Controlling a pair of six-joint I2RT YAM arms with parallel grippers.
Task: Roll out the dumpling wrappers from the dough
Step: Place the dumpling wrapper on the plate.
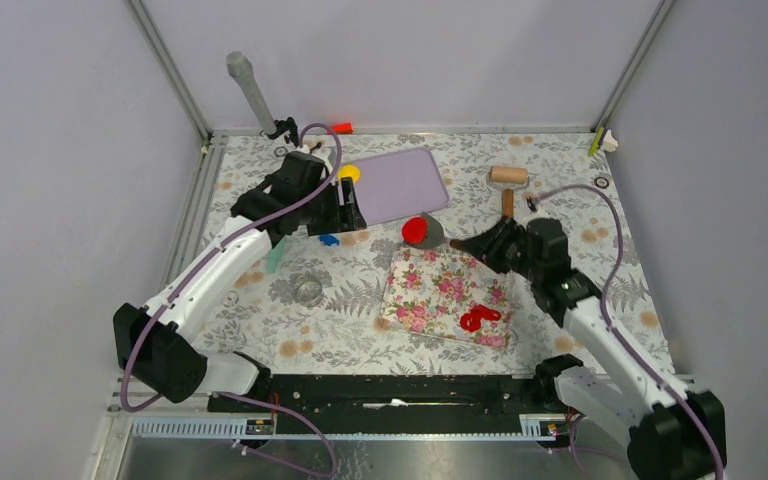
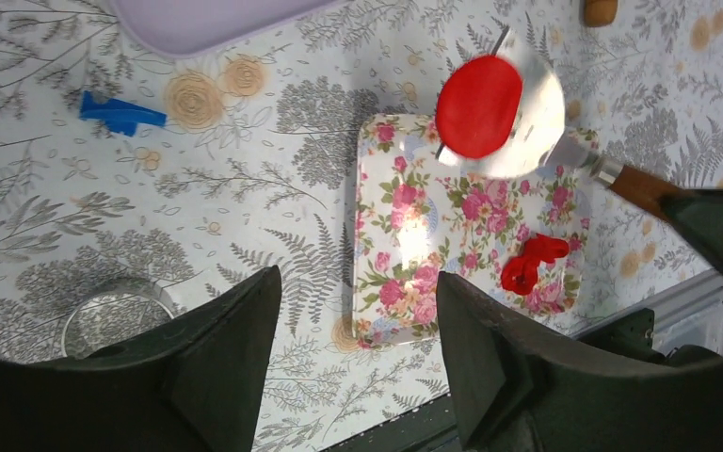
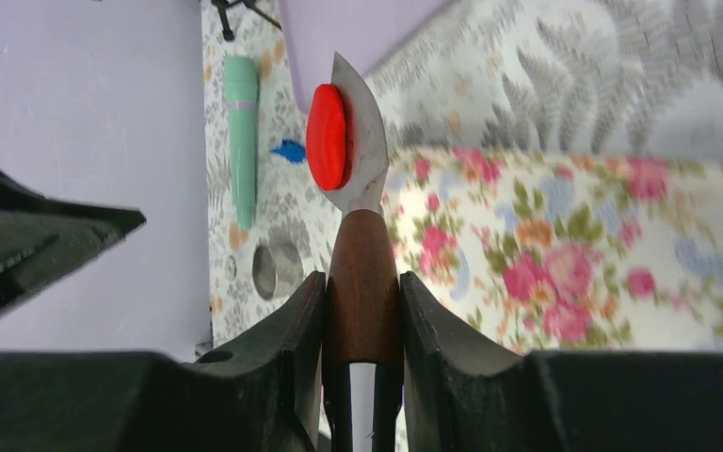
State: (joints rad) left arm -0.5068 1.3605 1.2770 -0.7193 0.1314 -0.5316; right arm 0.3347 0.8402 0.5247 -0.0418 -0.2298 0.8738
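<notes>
**Overhead view.** We find the left gripper [image 1: 344,208] left of centre, at the near edge of a purple tray [image 1: 405,183]. A yellow wrapper [image 1: 349,173] appears to sit on that tray's left corner, though the arm partly covers it. The right gripper [image 1: 482,243] is right of centre and holds a spatula [image 1: 452,240]. The spatula's blade carries the red wrapper [image 1: 419,230] just above the top left corner of the floral tray [image 1: 430,290]. Red dough scraps [image 1: 480,318] lie at the lower right of that tray. A rolling pin [image 1: 507,177] lies above the right gripper.

**Left wrist view.** The left fingers [image 2: 226,348] are spread wide along the bottom edge. Nothing sits between them but the patterned tablecloth [image 2: 245,188] and the edge of the floral tray. The red wrapper is at the upper right, flat on the blade, over the middle of the top edge of the floral tray. The scraps are on the tray's lower right. A blue piece [image 2: 120,113] lies at the upper left and a metal ring [image 2: 113,315] at the lower left.

**Right wrist view.** The right fingers [image 3: 287,330] are clamped on the spatula's wooden handle at bottom centre. The blade points up the frame. The red wrapper clings to its left face, seen edge-on. A green tool [image 3: 241,141] lies at the upper left.
</notes>
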